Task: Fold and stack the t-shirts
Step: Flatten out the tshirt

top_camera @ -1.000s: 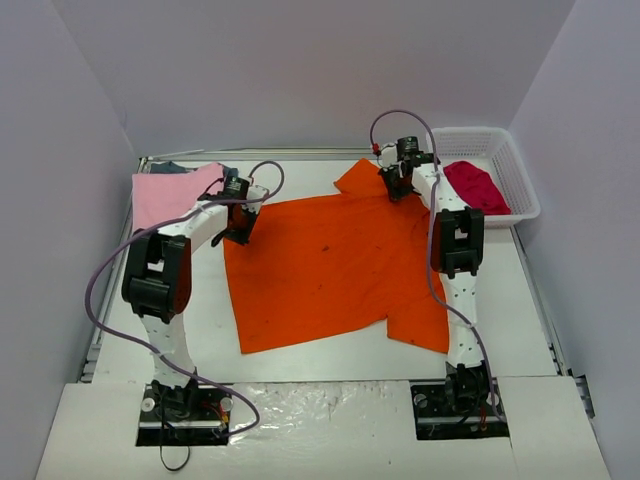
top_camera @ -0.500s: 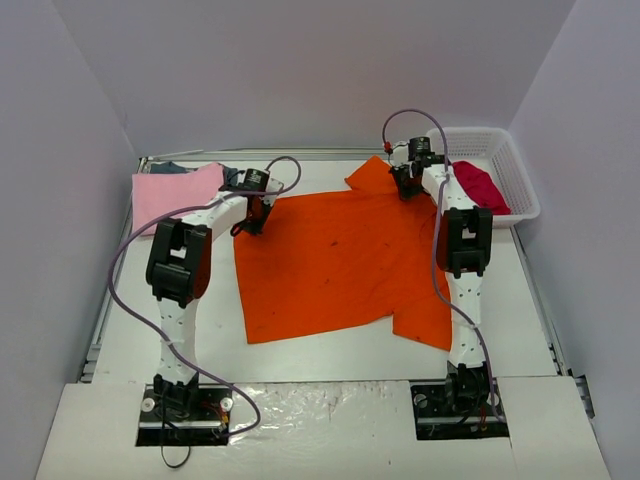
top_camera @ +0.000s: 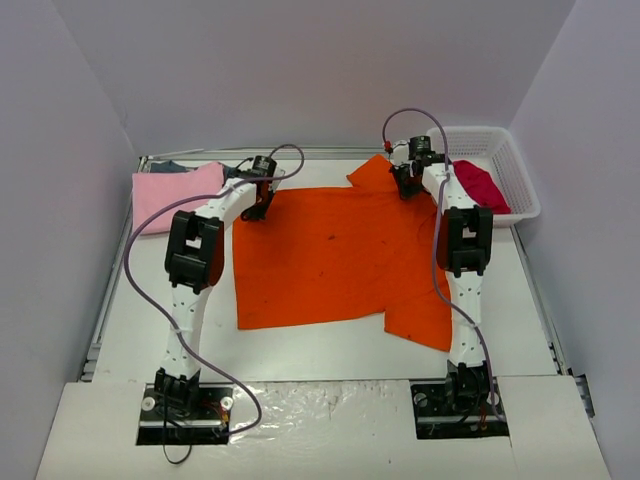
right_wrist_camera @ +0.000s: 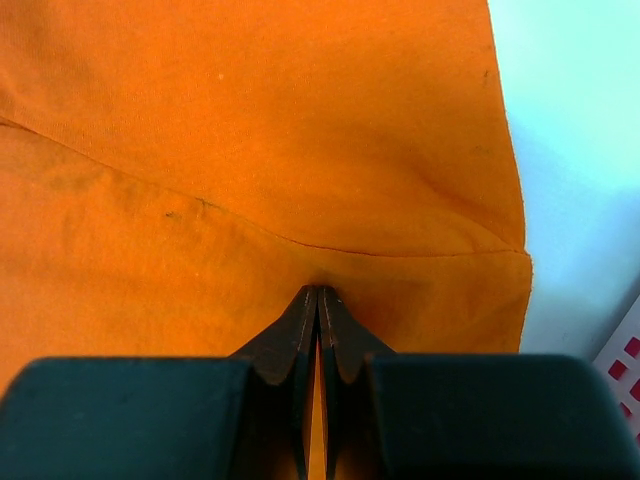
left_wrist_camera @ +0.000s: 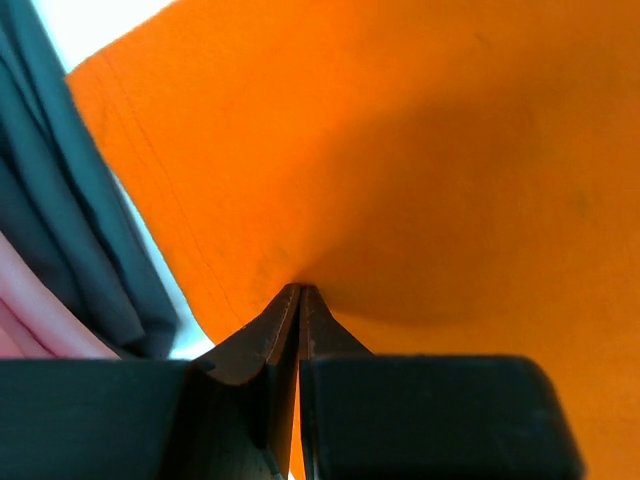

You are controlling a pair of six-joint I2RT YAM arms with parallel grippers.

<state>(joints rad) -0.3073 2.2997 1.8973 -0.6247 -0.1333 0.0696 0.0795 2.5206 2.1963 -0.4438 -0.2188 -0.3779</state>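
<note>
Left gripper (left_wrist_camera: 300,290) and right gripper (right_wrist_camera: 318,290) were each pinched shut on the far edge of the orange t-shirt (top_camera: 330,255), which was spread flat on the counter (top_camera: 320,345), left of the basket (top_camera: 523,195).

- Our left arm (top_camera: 186,318) and right arm (top_camera: 466,300) are white, with black joint blocks.
- We see a purple cable (top_camera: 128,290) looping along each.
- The left end effector (left_wrist_camera: 300,292) and the right end effector (right_wrist_camera: 317,292) have black wedge-shaped fingers.
</note>
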